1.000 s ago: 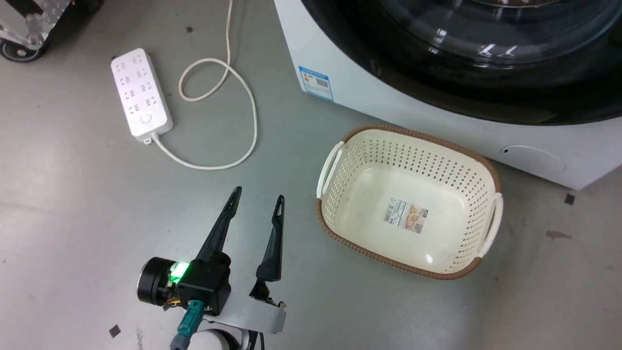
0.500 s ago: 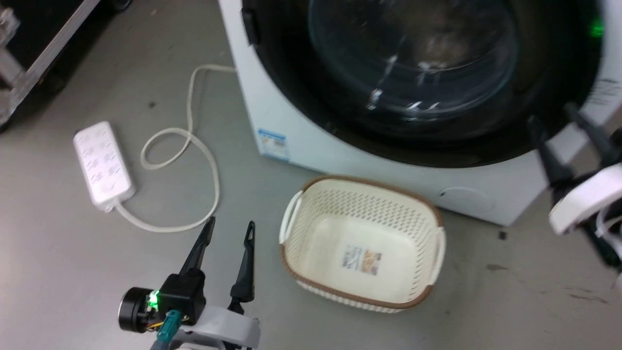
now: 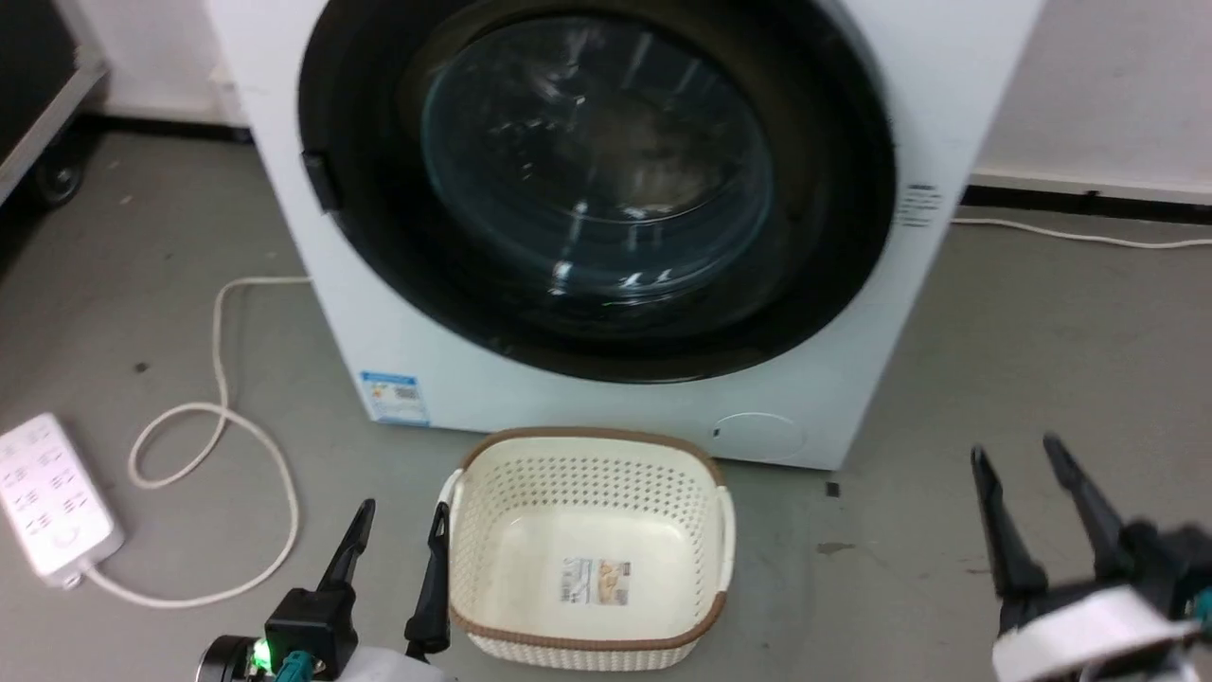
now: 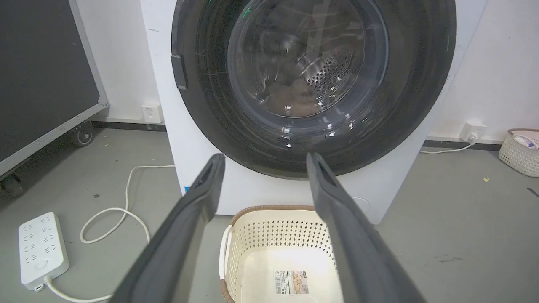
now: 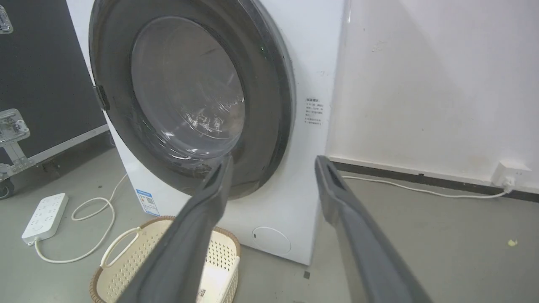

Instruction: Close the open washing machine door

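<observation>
The big round black door with clear glass [image 3: 597,180] sits flat against the front of the white box washing machine [image 3: 947,85], glass facing me. My left jaws and right jaws gape wide, holding nothing, either side of the cream holey basket [image 3: 587,437] on the grey floor [image 3: 994,313].

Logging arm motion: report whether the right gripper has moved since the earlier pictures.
Yes. Against the washing machine, the right gripper has drawn back toward the robot: its tips overlapped the front's lower corner, now they are clear.
</observation>
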### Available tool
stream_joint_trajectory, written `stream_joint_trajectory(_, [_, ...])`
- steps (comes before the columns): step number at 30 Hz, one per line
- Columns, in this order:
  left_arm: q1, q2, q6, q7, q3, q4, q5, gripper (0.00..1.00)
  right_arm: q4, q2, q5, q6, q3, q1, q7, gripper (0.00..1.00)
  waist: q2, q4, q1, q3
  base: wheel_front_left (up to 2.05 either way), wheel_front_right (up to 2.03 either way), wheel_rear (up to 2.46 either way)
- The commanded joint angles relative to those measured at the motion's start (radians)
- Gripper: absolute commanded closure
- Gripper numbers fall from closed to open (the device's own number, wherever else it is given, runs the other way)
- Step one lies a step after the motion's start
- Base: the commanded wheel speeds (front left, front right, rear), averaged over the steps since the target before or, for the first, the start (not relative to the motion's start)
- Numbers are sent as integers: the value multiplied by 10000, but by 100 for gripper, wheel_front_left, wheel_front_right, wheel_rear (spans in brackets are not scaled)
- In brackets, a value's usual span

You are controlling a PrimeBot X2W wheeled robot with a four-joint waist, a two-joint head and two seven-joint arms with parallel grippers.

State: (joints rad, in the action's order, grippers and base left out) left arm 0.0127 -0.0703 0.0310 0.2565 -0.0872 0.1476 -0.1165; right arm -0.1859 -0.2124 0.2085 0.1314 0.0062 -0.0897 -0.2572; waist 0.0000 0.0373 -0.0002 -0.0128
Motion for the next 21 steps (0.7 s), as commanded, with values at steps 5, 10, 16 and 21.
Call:
stream_joint_trajectory(5, [213,70,24,53,153,225,77,0,716,1204,-1188,-7,-571,1561,-44,0,0,-514,2,112,0,0,0])
stream_joint_trajectory(10, [211,111,6,53,266,242,171,0,787,1382,-1379,-7,-530,1657,-45,0,0,-496,2,87,0,0,0])
stream_joint_trajectory(16, [95,132,-4,-6,292,236,154,100,737,1331,-1377,0,-539,1517,6,100,0,-410,3,81,0,0,0])
stream_joint_trajectory(21, [88,134,-14,-56,307,202,173,100,756,1334,-1391,2,-528,1504,63,100,0,-408,3,82,0,0,0])
